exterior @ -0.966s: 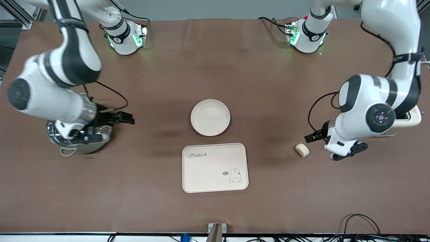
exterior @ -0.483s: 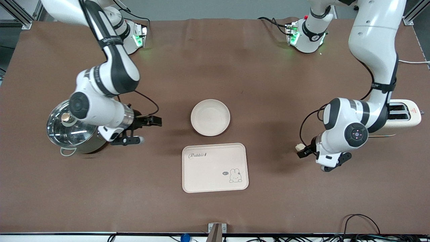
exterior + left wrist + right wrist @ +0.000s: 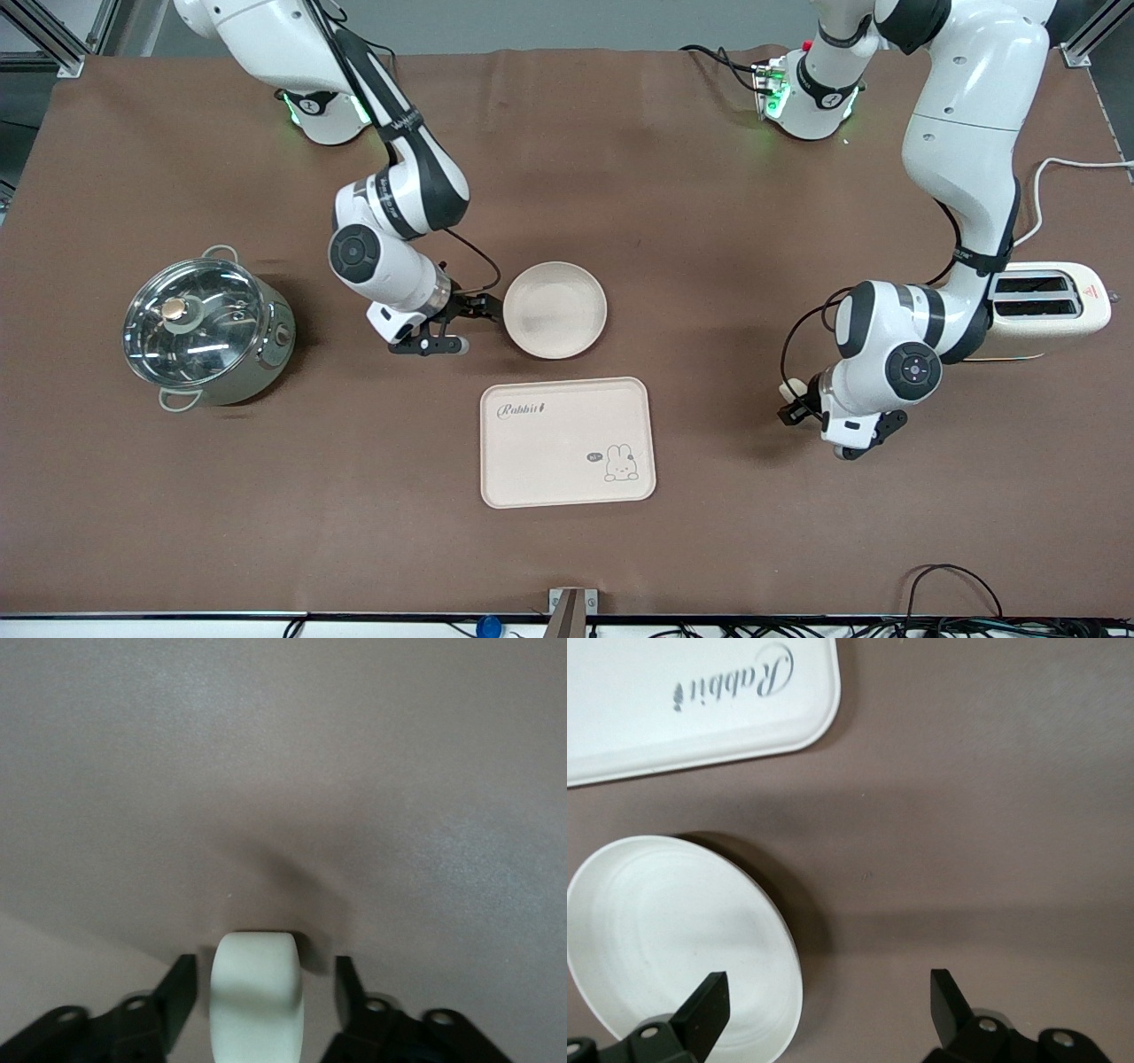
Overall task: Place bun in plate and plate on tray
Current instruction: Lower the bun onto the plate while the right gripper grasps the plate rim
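Observation:
The bun (image 3: 791, 387) lies on the table toward the left arm's end, partly hidden under the left arm. My left gripper (image 3: 790, 405) is low over it, open, one finger on each side of it without touching, as the left wrist view shows: bun (image 3: 257, 1001), gripper (image 3: 263, 979). The round plate (image 3: 555, 310) sits mid-table, with nothing on it. My right gripper (image 3: 487, 308) is open at the plate's rim on the right arm's side; in the right wrist view (image 3: 826, 983) one finger is over the plate (image 3: 673, 939), the other over bare table. The tray (image 3: 567, 441) lies nearer the camera than the plate.
A steel pot with a glass lid (image 3: 205, 330) stands toward the right arm's end. A white toaster (image 3: 1050, 306) with its cable stands at the left arm's end, close to the left arm's elbow. The tray's corner (image 3: 700, 700) shows in the right wrist view.
The right gripper has swung from over the pot to the plate's rim. The left gripper has come down from beside the bun to straddle it. Plate, tray and bun have not moved.

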You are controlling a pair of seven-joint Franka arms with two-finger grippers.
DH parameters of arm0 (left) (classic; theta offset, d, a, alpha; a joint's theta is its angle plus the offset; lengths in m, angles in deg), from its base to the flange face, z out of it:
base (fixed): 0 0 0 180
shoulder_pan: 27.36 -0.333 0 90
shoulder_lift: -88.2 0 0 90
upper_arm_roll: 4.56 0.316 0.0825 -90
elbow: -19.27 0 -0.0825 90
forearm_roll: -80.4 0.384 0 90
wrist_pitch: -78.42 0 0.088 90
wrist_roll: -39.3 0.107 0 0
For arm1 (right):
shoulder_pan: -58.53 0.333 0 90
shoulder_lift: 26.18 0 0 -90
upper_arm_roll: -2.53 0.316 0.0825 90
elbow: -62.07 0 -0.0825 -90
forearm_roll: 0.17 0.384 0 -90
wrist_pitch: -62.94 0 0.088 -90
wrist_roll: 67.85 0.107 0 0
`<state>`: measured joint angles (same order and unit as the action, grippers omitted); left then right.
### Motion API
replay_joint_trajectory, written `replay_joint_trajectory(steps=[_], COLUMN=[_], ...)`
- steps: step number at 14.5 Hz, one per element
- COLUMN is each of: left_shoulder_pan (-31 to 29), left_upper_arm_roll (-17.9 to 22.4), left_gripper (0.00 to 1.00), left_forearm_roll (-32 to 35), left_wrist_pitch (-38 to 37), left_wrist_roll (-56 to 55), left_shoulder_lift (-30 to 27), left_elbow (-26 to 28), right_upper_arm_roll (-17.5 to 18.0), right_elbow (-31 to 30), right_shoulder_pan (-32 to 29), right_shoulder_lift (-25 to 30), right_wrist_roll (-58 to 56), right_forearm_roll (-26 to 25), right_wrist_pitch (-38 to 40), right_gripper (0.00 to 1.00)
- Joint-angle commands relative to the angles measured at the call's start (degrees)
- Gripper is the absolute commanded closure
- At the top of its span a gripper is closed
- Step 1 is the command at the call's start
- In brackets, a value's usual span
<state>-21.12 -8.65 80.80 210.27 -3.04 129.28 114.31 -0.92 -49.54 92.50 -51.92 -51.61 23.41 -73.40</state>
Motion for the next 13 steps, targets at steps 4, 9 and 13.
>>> replay_joint_trajectory(steps=[4,9,13], left_shoulder_pan=[4.0,11.8,19.8], left_upper_arm_roll=[-4.3,-10.3,-10.3], left_gripper=[0.69,0.68,0.65], left_forearm_roll=[-0.8,-0.3,-0.6], left_wrist_pitch=[-2.0,-2.5,-1.6], left_wrist_roll=[-14.5,-32.2,-41.8], left_shoulder_lift=[-2.1,-3.3,-1.5], left_elbow=[0.1,-3.0,-4.9], right_upper_arm_roll=[-0.6,-0.6,-0.6], right_elbow=[-5.6,-6.4,-6.3], right_shoulder_pan=[4.9,6.7,6.7], right_shoulder_lift=[-0.2,-0.3,-0.9], right_wrist_roll=[0.4,2.4,2.4], right_forearm_roll=[1.6,1.6,1.6], right_wrist_pitch=[-8.6,-10.3,-11.0], right_gripper=[0.04,0.28,0.39])
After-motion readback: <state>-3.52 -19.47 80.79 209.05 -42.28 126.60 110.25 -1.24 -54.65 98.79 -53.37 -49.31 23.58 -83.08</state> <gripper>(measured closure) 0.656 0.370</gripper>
